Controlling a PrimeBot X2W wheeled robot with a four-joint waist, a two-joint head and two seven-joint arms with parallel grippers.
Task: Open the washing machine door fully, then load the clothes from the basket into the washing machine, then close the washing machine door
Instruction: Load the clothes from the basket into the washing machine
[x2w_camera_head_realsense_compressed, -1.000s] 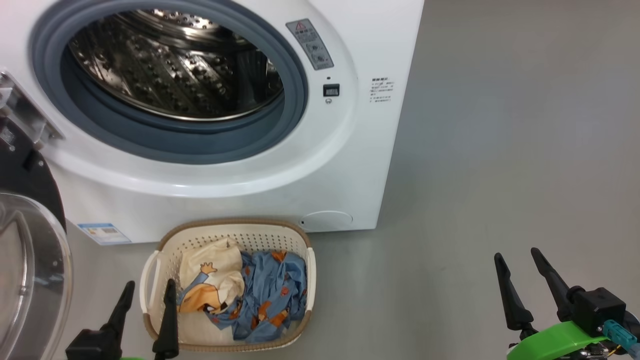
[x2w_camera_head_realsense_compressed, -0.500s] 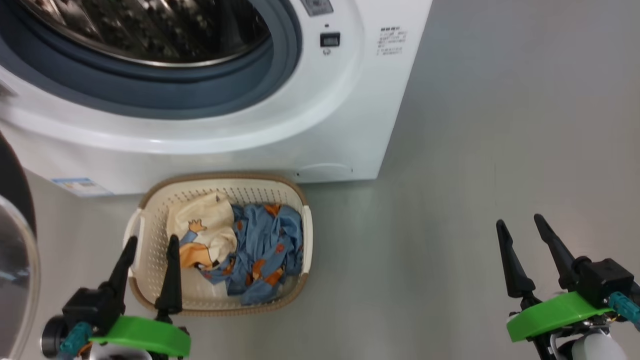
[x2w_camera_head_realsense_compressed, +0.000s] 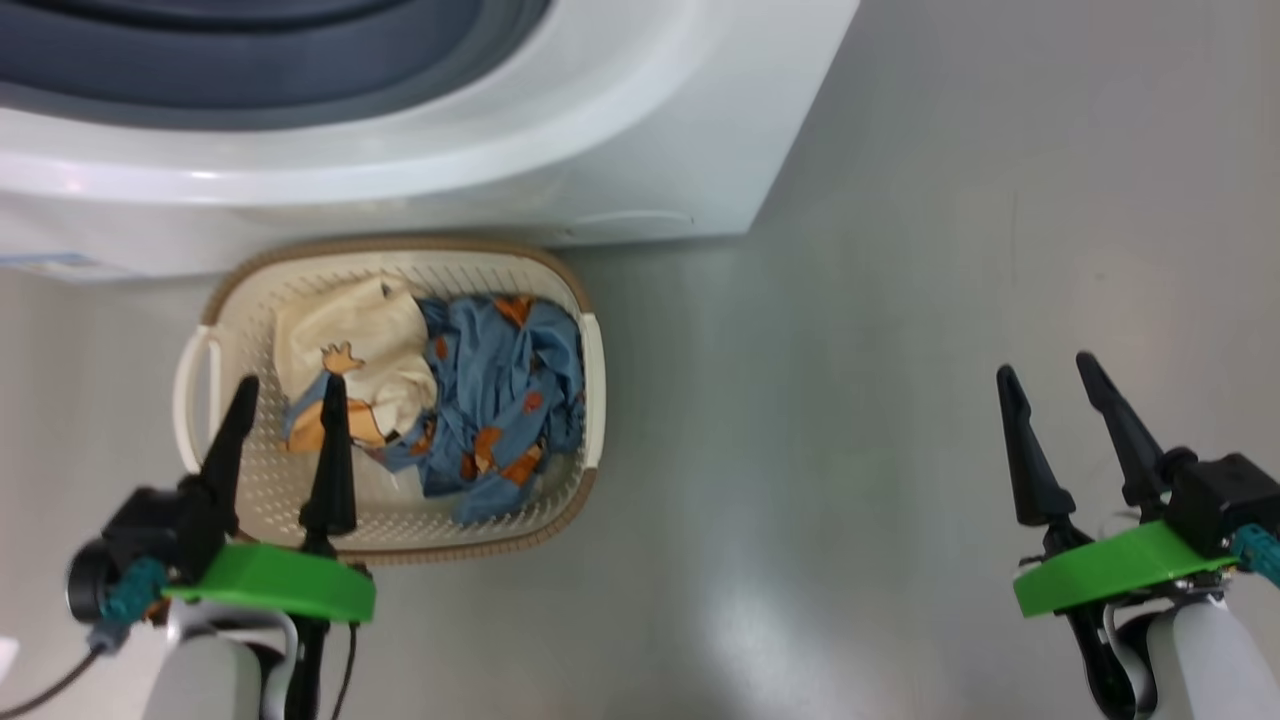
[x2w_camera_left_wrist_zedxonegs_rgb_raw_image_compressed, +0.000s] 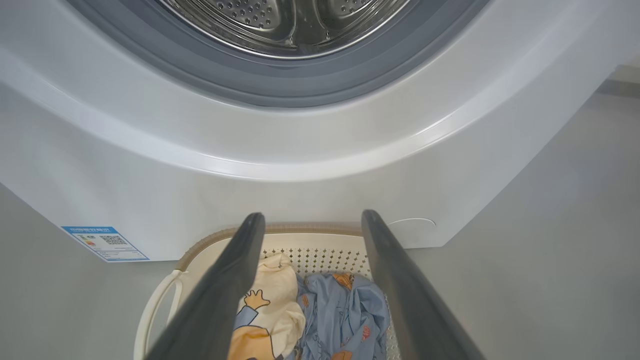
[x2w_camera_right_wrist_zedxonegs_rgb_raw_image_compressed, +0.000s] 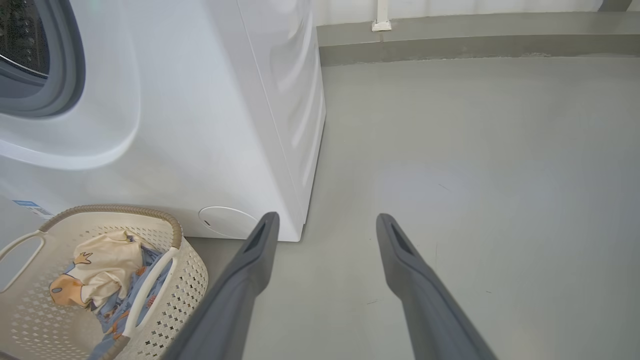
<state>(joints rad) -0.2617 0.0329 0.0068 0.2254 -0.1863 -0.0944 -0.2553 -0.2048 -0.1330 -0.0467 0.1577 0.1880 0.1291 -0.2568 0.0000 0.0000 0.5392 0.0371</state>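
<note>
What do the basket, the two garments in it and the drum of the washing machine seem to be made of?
The basket: cream plastic, matte, by its moulded perforations; its brown rim looks woven, perhaps also moulded. The cream garment and blue garment: soft fabric, by their crumpled folds. The drum: shiny steel, probably, by its bright reflections.

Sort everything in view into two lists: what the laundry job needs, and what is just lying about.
Needed for the job:
washing machine
drum
basket
cream garment
blue garment

Just there:
blue label sticker
round cover low on the machine's front
white fitting at the wall base
</note>
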